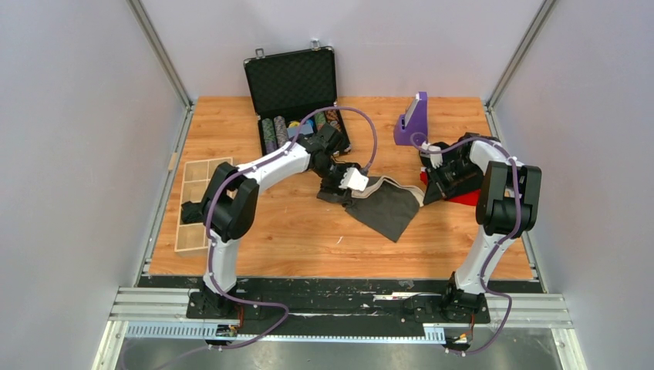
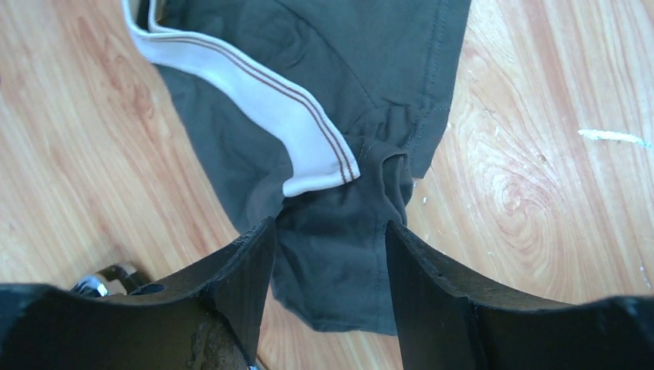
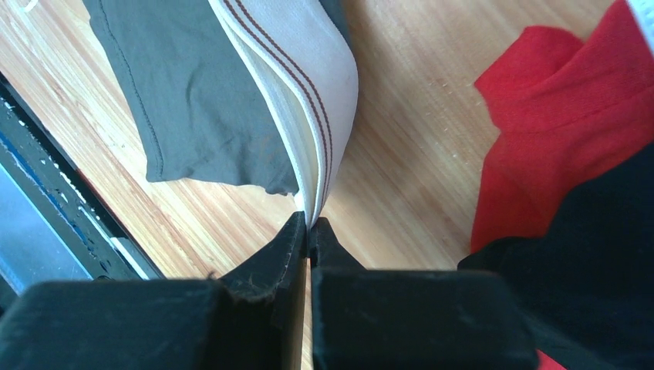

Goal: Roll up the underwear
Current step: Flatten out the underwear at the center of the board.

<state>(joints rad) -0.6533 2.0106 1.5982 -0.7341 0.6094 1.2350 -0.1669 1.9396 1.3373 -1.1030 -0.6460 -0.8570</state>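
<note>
Top view: the underwear lies mid-table, between the two arms. Its long axis runs diagonally, from far-left to near-right. The white waistband runs along the far edge, and its end points at the right end effector. The left end effector is at the far-left corner of the cloth. An open poker-chip case sits just behind the left arm, with a purple stand far right. A wooden compartment tray is at the left edge, well apart. A red garment lies under the right arm, near the waistband end.

Left wrist: jaws are apart, straddling a charcoal leg corner. The cloth lies between the fingers, no visible pinch. The waistband crosses diagonally, upper left to centre.

Right wrist: jaws are clamped on the waistband edge, and the band stands on edge above the table. The red garment is to the right with a black garment over it, close to the fingers.
</note>
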